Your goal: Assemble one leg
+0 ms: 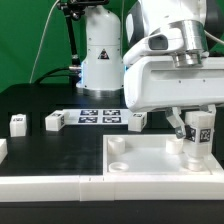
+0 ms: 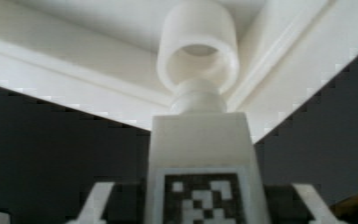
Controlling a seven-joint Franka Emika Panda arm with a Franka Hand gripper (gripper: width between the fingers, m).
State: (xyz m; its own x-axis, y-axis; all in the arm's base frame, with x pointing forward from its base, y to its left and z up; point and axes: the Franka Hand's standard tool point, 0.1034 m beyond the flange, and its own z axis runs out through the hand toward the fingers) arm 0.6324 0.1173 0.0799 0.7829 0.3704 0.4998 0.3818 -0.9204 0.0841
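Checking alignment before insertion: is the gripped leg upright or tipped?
Upright: the leg stands vertical in the gripper over the panel. Whether it sits in a hole, cannot tell.

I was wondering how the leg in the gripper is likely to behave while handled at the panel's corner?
The leg looks like chunky moulded plastic, so probably stiff and light. Its flat tagged sides should seat well in the gripper, though smooth plastic might slip. Its narrower round end could let it tip if stood on the panel.
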